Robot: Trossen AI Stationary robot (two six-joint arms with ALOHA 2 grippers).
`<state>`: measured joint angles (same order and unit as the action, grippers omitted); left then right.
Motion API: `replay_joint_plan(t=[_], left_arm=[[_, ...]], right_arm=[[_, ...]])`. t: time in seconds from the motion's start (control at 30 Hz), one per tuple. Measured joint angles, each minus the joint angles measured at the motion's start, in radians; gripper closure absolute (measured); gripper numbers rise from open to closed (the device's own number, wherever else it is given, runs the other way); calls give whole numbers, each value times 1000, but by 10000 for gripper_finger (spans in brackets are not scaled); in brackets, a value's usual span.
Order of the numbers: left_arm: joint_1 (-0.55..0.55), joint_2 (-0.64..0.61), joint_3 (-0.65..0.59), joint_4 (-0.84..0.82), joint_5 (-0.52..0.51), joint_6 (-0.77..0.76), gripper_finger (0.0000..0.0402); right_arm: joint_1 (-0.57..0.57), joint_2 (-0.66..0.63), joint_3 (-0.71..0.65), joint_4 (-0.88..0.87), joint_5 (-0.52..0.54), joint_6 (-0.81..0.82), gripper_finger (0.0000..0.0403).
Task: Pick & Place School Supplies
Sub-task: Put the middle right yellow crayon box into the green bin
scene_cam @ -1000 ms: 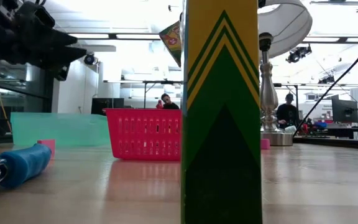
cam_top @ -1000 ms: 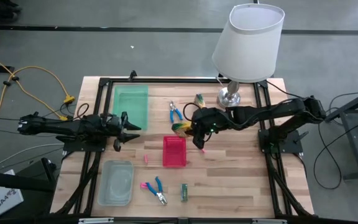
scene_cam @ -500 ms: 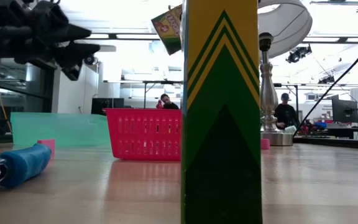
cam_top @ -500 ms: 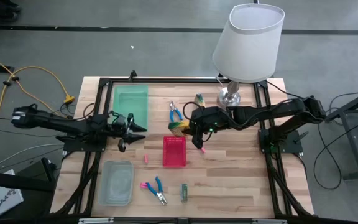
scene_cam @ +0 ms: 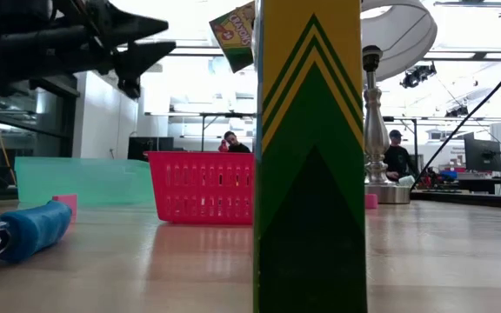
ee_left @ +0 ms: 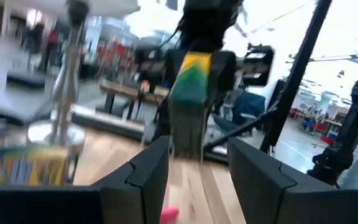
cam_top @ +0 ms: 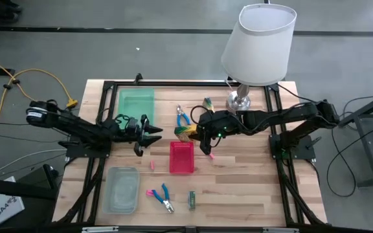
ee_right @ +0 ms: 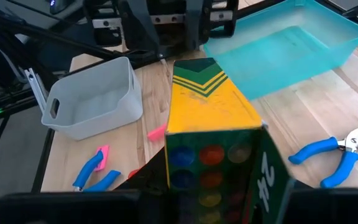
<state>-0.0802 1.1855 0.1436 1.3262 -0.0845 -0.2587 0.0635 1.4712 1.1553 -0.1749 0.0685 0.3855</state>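
Observation:
My right gripper (cam_top: 196,131) is shut on a green-and-yellow box (cam_top: 188,132), held in the air just beyond the far end of the red mesh basket (cam_top: 181,157). The low view shows that box (scene_cam: 233,35) high up and tilted. My left gripper (cam_top: 149,134) is open and hovers left of the basket, facing the held box (ee_left: 191,78). A second box (cam_top: 208,103) lies by the lamp base. A third box (cam_top: 192,199) stands upright near the near edge. Blue-handled pliers (cam_top: 183,116) and pink erasers (cam_top: 153,166) lie on the wood. My right gripper holds the green-and-yellow box (ee_right: 213,137) pinched between its two fingers, which reach in from the table's right. The fingers sit on the box's long side faces, near the end with the coloured dots (ee_right: 197,158). The box is lifted clear of the table and tilted.
A flat green tray (cam_top: 136,110) sits at the far left, a clear plastic bin (cam_top: 122,189) at the near left. A tall lamp (cam_top: 258,45) stands at the far right. A pink eraser and blue-handled pliers (cam_top: 160,196) lie near the near edge. People sit beyond the table.
My left gripper has travelled toward the table's right, from beside the green tray to just left of the red basket, staying open and above the table. In the low view the held box has risen a little.

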Motion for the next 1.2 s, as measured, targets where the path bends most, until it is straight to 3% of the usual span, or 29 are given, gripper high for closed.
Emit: replay_joint_plan(t=[0.1,0.4,0.83,1.2], left_arm=[[-17,41,2,78,0,-3,243],[-26,121,58,80,-50,-9,238],[-19,219,155,62,8,2,162],[-6,221,191,52,74,-34,155]], right_arm=[[0,0,0,3,-9,-11,311],[0,0,0,25,-22,-17,311],[8,0,0,38,-25,-17,311],[37,0,0,79,-21,-24,311]])
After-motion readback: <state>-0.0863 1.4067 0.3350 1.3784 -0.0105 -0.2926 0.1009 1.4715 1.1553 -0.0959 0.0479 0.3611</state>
